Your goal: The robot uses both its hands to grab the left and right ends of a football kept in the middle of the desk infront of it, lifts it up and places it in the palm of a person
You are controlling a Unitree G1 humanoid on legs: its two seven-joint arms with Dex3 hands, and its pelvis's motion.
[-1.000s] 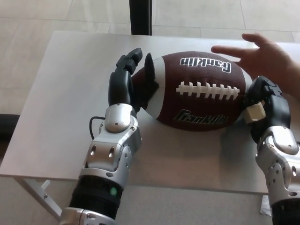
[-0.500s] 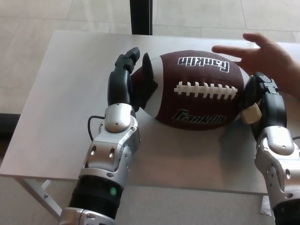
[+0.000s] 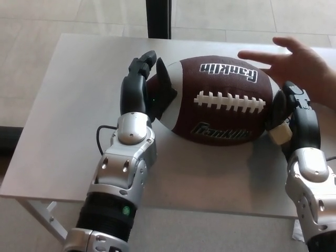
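A brown football [image 3: 220,102] with white laces and white "Franklin" lettering lies across the middle of the grey desk [image 3: 63,115]. My left hand [image 3: 144,86] presses against the ball's left end, thumb and fingers spread around it. My right hand [image 3: 291,113] is set against the ball's right end, fingers wrapped on the tip. The ball rests on the desk between both hands. A person's hand [image 3: 294,63] is held open, palm up, behind the ball's right end, over the far right of the desk.
A black post [image 3: 157,18] stands behind the desk's far edge. Beyond and left of the desk is light tiled floor [image 3: 31,52]. The desk's front edge runs just under my forearms.
Both hands have barely moved, with the ball held between them. The right hand has closed in tighter on the ball's right tip. The person's hand has stayed put.
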